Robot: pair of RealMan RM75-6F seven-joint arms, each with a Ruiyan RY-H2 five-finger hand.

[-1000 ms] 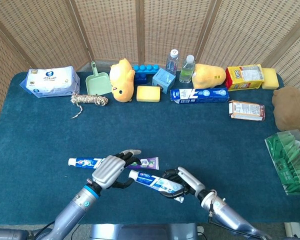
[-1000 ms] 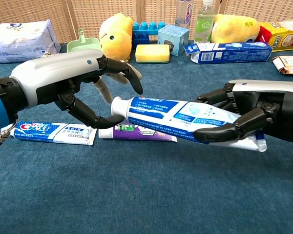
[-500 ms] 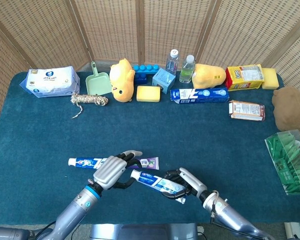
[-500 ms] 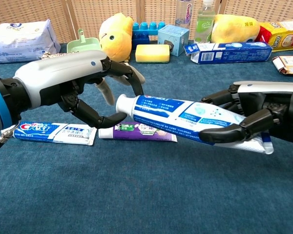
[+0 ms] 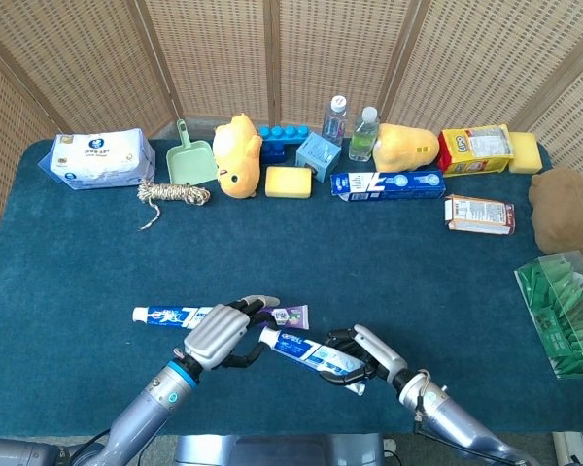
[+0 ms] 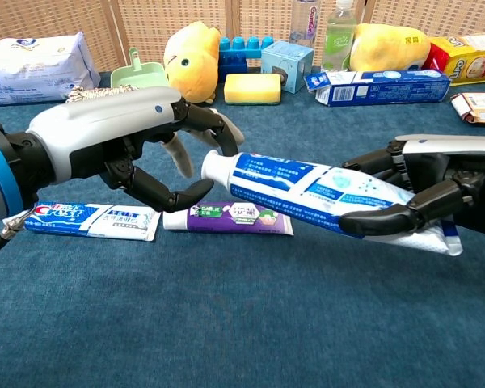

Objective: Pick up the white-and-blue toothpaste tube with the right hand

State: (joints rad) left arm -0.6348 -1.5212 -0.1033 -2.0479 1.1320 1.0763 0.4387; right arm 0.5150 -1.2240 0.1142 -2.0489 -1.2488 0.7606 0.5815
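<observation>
Right hand (image 6: 424,198) wraps the white-and-blue toothpaste tube (image 6: 307,184) near its crimped tail, holding it clear above the table (image 6: 250,323); left hand (image 6: 158,153) curls empty at the cap. Light, squashy plastic, likely slippery, so grip mid-body

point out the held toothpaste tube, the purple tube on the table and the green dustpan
white-and-blue toothpaste tube (image 6: 307,184), chest view, middle of its printed body
purple toothpaste tube (image 6: 230,217), chest view, middle of the tube
green dustpan (image 5: 190,163), head view, flat scoop part

Green box (image 5: 565,313) cut off at right edge.
</observation>
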